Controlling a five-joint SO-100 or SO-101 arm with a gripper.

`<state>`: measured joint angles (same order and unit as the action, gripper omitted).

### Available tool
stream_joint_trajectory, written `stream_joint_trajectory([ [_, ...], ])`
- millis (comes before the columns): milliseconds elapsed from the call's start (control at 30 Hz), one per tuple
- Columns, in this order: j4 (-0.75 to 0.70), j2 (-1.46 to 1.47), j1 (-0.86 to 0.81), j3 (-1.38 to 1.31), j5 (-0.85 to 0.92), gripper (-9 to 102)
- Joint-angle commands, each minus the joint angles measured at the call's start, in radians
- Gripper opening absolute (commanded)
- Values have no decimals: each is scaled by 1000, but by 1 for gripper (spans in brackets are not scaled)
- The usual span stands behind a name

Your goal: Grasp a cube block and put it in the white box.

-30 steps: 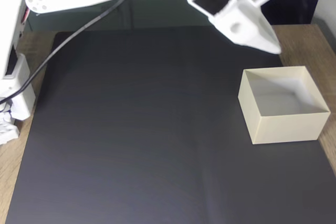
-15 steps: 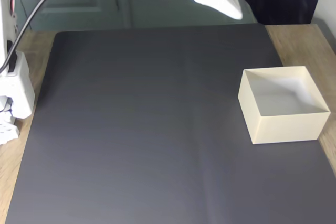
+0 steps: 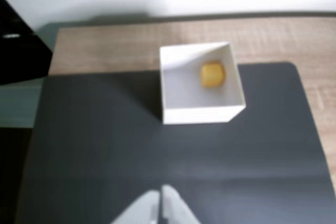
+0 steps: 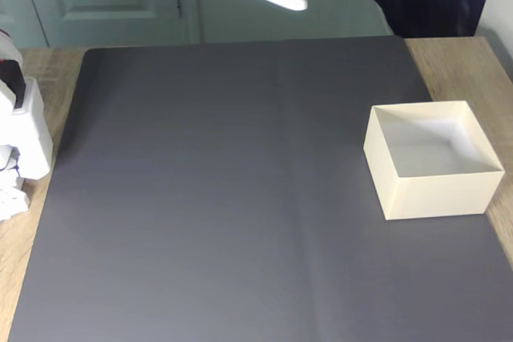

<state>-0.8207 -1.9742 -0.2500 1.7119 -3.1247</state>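
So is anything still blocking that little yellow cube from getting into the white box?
Nothing visible does. In the wrist view the yellow cube already lies inside the white box, toward its far right corner. The gripper hangs apart from the box, over bare black mat, its fingers close together.

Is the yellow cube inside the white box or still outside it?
Inside. The wrist view shows the cube block lying on the floor of the white box, near its far wall, enclosed by all four walls.
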Motion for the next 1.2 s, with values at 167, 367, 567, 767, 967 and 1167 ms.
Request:
stream_joint_trajectory([
  [167,123,-437,6,440,69,0],
  [367,120,-571,-31,581,94,0],
  [567,129,-811,-41,841,110,0],
  [767,103,-1088,-58,1074,97,0],
  [967,51,-1226,-66,1203,83,0],
  [1167,-3,-1304,-71,1272,72,0],
])
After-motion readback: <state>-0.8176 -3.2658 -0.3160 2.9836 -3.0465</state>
